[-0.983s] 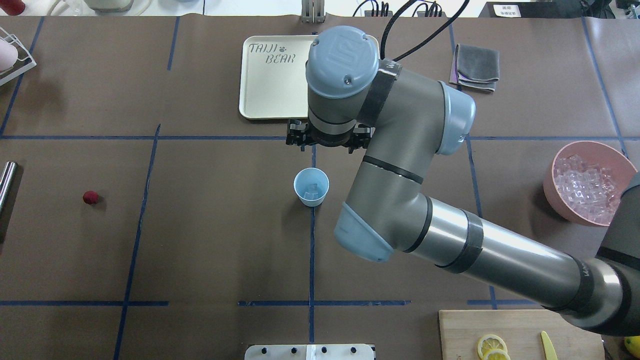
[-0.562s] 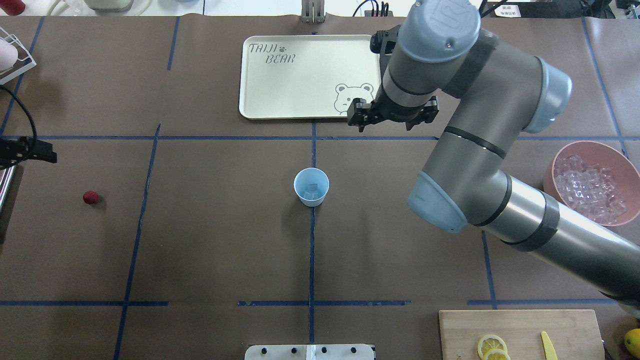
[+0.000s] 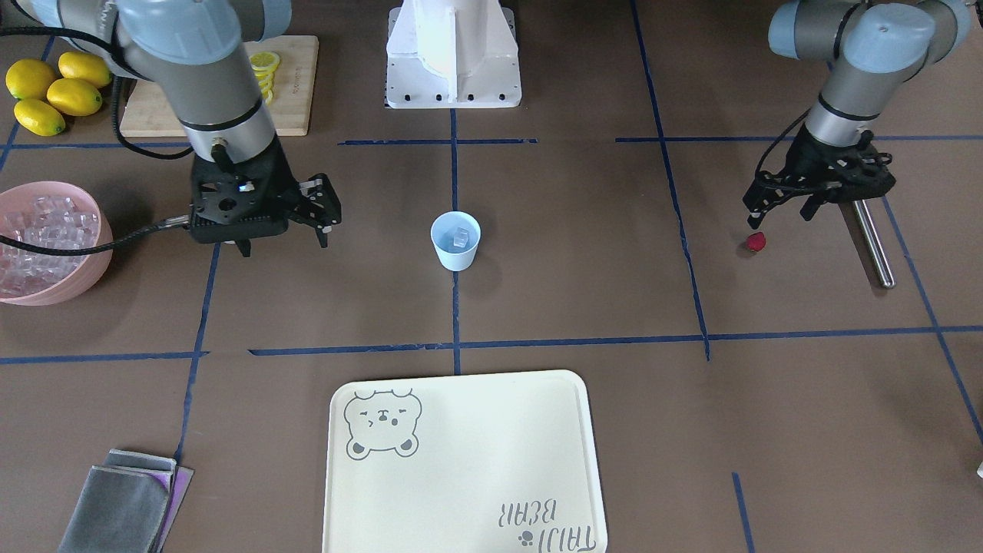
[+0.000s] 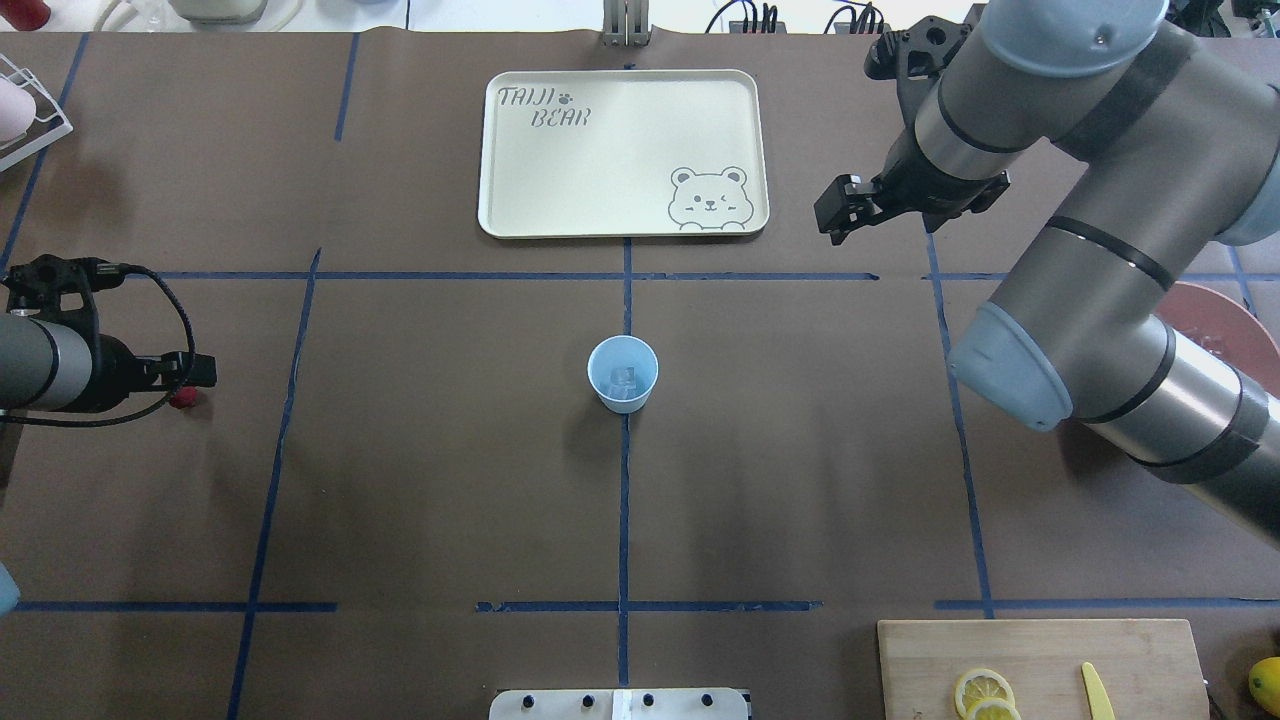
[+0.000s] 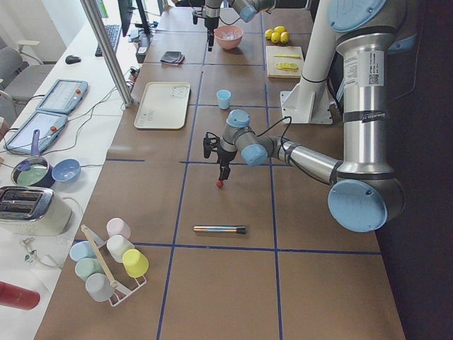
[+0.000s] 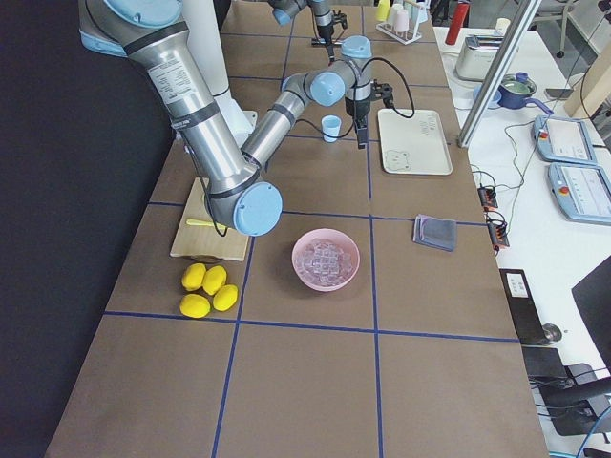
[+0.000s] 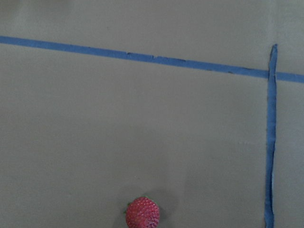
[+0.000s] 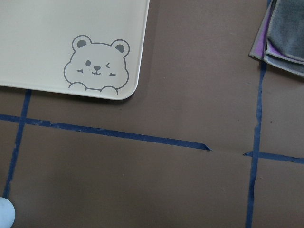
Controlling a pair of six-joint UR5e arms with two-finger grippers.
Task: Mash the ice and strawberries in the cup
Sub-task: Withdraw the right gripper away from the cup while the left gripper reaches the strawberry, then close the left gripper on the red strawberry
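The pale blue cup (image 4: 622, 373) stands upright at the table's middle, also in the front view (image 3: 455, 240), with a clear ice cube (image 3: 461, 236) inside it. The small dark-red strawberry (image 3: 756, 243) lies on the mat far to the left, and shows at the bottom of the left wrist view (image 7: 142, 213). My left gripper (image 3: 777, 217) is open and empty, hovering just above and beside the strawberry. My right gripper (image 3: 284, 242) is open and empty, off to the cup's right and above the mat.
A pink bowl (image 3: 77, 284) of ice cubes stands at the right edge. A cream tray (image 4: 620, 150) lies beyond the cup. A metal rod (image 3: 872, 242) lies near the strawberry. A folded grey cloth (image 8: 285, 33), a cutting board (image 4: 1040, 665) with lemon slices and whole lemons (image 3: 46, 92) are on the right side.
My right arm has swung away from the tray's front edge to just right of the tray. My left arm has come in from the left edge and now hovers over the strawberry.
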